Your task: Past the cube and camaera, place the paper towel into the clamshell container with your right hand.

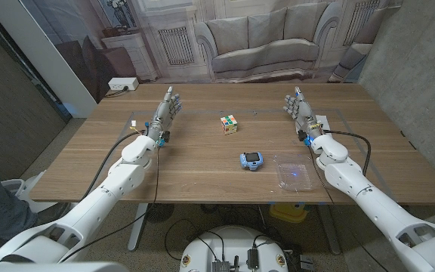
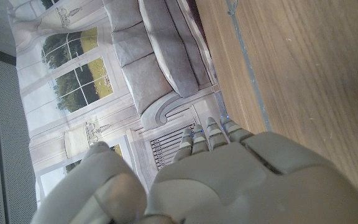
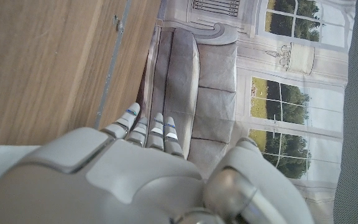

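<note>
Head view: left hand (image 1: 168,106) and right hand (image 1: 299,108) hover far apart above the table (image 1: 202,170), fingers extended, holding nothing. Cube (image 1: 229,124) sits centre; camera (image 1: 251,160) nearer; clamshell container (image 1: 294,173) right of it. Paper towel partly seen right of the right hand.

Left wrist view: left hand's fingers (image 2: 207,134) straight, near the table edge.

Right wrist view: right hand's fingers (image 3: 148,127) likewise.

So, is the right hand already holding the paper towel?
No. In the head view the right hand holds nothing, its fingers apart, beyond the clear clamshell container.

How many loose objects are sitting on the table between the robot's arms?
3: a Rubik's cube mid-table, a small blue toy camera nearer the robot, and a clear clamshell container beside the right arm. A paper towel is partly visible to the right of the right hand.
</note>
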